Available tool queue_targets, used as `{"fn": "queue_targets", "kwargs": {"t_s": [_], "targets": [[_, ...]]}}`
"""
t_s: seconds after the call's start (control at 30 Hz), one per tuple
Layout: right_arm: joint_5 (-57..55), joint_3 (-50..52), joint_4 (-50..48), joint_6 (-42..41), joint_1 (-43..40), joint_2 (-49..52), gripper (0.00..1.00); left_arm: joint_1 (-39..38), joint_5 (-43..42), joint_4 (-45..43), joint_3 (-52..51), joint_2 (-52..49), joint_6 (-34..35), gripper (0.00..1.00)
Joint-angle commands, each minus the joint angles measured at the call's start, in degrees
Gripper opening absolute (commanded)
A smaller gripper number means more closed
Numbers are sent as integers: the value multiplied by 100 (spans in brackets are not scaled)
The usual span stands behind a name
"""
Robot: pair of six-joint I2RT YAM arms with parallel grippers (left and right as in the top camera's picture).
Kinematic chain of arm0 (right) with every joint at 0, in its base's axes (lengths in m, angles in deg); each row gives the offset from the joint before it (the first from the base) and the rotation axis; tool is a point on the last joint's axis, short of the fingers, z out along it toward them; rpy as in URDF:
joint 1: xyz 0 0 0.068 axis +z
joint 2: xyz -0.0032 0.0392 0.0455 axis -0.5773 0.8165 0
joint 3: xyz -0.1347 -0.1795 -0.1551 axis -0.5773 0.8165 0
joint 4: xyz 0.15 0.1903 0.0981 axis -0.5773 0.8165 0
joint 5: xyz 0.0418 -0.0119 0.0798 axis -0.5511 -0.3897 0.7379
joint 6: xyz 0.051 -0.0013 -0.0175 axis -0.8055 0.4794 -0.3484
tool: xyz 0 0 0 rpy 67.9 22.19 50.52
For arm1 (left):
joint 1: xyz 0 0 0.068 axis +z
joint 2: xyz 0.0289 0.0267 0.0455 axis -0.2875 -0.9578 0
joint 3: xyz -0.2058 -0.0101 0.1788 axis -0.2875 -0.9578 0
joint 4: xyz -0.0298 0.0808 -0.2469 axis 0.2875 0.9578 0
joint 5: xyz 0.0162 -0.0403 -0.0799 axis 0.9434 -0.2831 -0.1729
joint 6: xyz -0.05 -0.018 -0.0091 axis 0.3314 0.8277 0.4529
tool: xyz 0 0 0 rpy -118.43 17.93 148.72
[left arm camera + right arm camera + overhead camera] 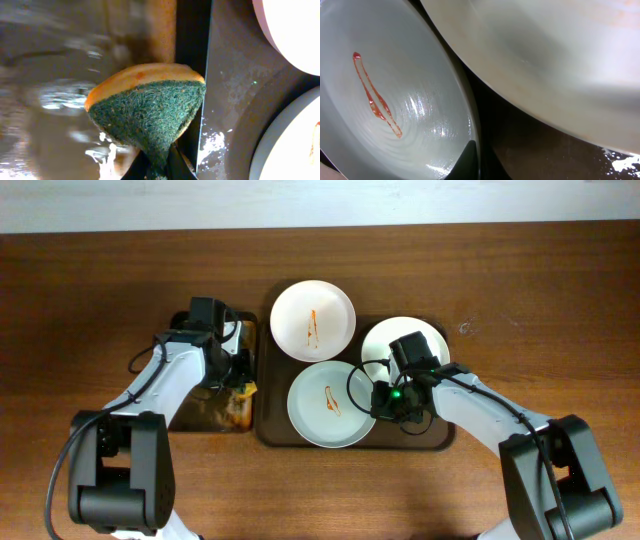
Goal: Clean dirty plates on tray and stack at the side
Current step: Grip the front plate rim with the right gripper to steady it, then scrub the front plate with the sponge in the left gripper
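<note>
Three white plates lie on the dark brown tray (440, 435). The far plate (313, 320) and the front plate (325, 405) each carry an orange-red streak. The right plate (403, 340) is partly hidden by my right arm, and no streak shows on its visible part. My right gripper (383, 398) is closed on the front plate's right rim; the right wrist view shows one finger (475, 160) inside that plate (385, 100), beside the right plate (545, 55). My left gripper (240, 383) is shut on the green-yellow sponge (150, 107), pinching its lower end (160, 170) over the small tray.
The small black-rimmed, brown-stained tray (205, 415) lies left of the large tray, and wet smears show on it in the left wrist view (55, 95). The large tray's edge (230, 85) and two plate rims (295, 30) lie right of the sponge. Bare wooden table surrounds both trays.
</note>
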Motion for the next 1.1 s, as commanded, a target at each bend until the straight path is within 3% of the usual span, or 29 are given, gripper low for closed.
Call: {"fn": "queue_targets", "kwargs": {"t_s": [0.0, 0.07, 0.17, 0.3, 0.4, 0.6, 0.97, 1.07], "targets": [[-50, -37, 15, 17, 42, 42, 4, -11, 529, 79, 221, 48, 31, 0], [-50, -39, 13, 17, 42, 42, 4, -13, 946, 162, 527, 376, 28, 0], [-50, -39, 13, 17, 44, 42, 4, -153, 671, 120, 769, 841, 28, 0], [-48, -39, 13, 15, 44, 42, 4, -695, -1137, 66, 704, 822, 114, 0], [-48, -37, 15, 15, 42, 42, 4, -1147, -1502, 61, 673, 540, 575, 0], [-50, -37, 50, 15, 42, 42, 5, -1473, -3143, -153, 647, -428, 1016, 0], [-52, -39, 48, 15, 42, 42, 5, -1843, -3211, -400, 367, -942, 1285, 0], [-50, -39, 50, 15, 42, 42, 4, -2081, -2702, -516, 264, -957, 1869, 0]]}}
